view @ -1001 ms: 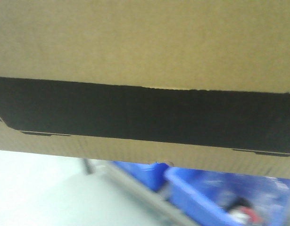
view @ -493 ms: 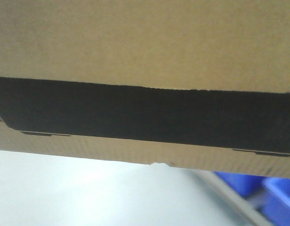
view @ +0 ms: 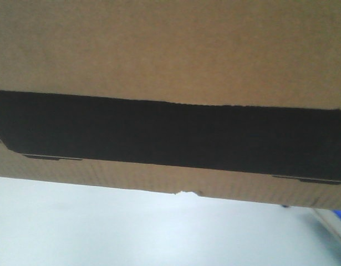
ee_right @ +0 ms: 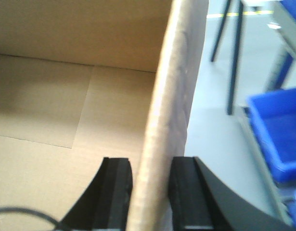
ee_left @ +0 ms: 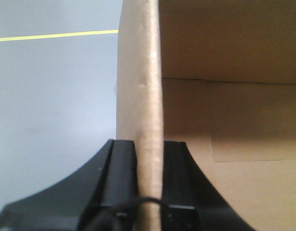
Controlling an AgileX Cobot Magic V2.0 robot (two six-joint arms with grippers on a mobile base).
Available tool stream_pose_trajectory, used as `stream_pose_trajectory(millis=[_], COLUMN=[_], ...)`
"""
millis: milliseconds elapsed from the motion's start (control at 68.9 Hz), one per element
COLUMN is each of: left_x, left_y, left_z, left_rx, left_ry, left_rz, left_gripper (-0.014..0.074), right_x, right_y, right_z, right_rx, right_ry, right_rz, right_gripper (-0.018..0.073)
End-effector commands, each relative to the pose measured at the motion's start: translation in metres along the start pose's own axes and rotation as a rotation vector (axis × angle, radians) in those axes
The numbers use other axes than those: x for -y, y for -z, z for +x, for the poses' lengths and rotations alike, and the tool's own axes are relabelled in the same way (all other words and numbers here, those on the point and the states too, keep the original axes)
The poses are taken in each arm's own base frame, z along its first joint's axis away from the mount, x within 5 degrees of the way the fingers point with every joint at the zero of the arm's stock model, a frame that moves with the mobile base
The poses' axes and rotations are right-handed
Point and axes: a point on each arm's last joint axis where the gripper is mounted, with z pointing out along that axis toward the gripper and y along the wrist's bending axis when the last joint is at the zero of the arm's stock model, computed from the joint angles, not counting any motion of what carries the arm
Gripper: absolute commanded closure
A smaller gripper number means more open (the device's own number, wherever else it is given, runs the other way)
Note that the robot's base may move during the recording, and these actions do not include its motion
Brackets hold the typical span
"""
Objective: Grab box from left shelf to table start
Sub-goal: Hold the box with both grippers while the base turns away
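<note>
left gripper [ee_left: 148, 187]: shut tight on the left wall of the box [ee_left: 140, 96], one black finger inside and one outside. right gripper [ee_right: 150, 192]: pinching the opposite wall the same way. taken by both upright walls, most likely to carry the open carton level between the two arms and not from below. held close up to the front camera and filling most of that view: brown cardboard above and below a black panel [view: 170, 138], small nick [view: 186, 193] in the bottom edge. lifted clear of what looks to be the floor [view: 103, 233], a pale flat surface beneath, with no contact to be seen. nothing but bare cardboard inside, as far as both wrist views reach. off to the right, a blue bin [ee_right: 277, 130] and dark frame legs [ee_right: 233, 57]; to the left, grey floor with a yellow line [ee_left: 51, 34]. next, by judgement: lowering evenly onto the table before loosening either grip, lest the box tip.
</note>
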Motion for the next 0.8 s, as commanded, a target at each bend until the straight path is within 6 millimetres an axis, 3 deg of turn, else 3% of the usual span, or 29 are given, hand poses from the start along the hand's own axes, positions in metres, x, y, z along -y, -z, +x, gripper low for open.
stream_pose_trajectory(millis=[0,784], left_x=[0.0108,0.0108], left_y=[0.0152,0.0152], left_z=[-0.0255,-0.0255], left_rx=[0.21,0.21], left_ry=[0.088,0.088], left_rz=[0.134,0.134], left_gripper=[0.07,0.07], right_x=[-0.0044,-0.0044], right_y=[0.0077,0.0077], right_z=[-0.0217,-0.0217], right_rx=[0.178,0.178], right_ry=[0.001,0.001], right_rz=[-0.037,-0.037], right_gripper=[0.0503,0.0503])
